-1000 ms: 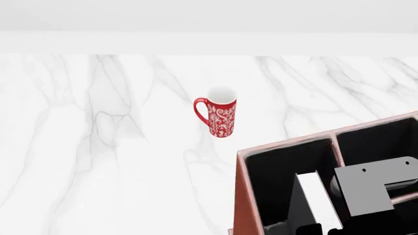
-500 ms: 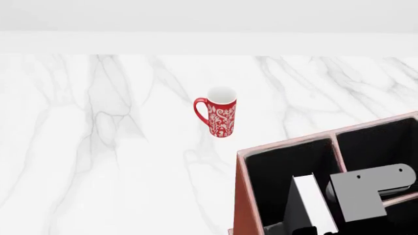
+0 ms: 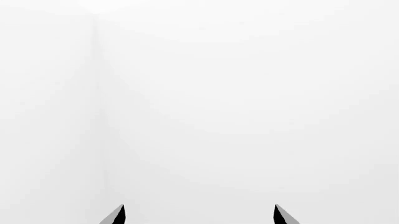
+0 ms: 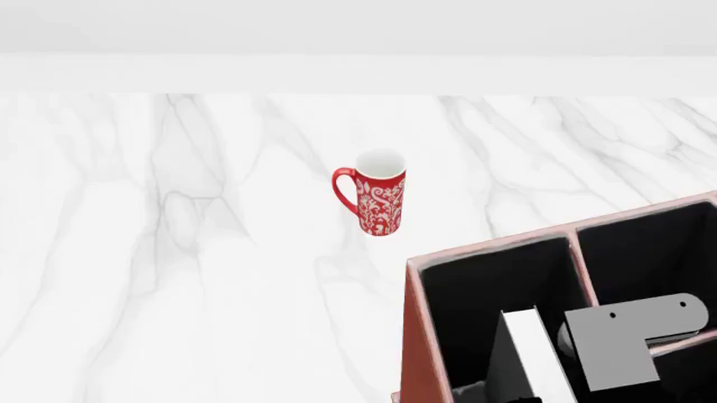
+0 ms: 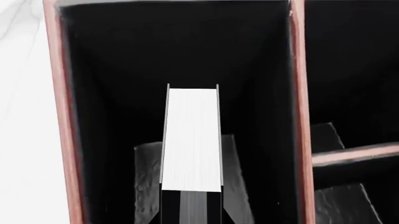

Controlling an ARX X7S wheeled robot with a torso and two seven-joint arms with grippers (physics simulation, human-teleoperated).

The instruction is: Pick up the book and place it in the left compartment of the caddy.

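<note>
Your right gripper (image 5: pixel 190 215) clamps book (image 5: pixel 191 140), holding it upright inside left compartment (image 5: pixel 112 70) of caddy (image 4: pixel 417 336). Your left gripper (image 3: pixel 198 215) spread, holding nothing. Mug (image 4: pixel 377 191) stands apart on marble table (image 4: pixel 168 252).

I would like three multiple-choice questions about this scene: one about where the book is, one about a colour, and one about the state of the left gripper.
1. Where is the book?
A. flat on the table
B. inside the caddy's left compartment
C. beside the mug

2. What colours is the mug?
A. red and white
B. plain blue
C. black

3. How is the left gripper?
A. shut on the book
B. shut on the mug
C. open, holding nothing

Answers: 1 B, its white page edge stands between the compartment's black walls. 2 A, a white pattern on red. 3 C, its fingertips stand apart before blank white.
</note>
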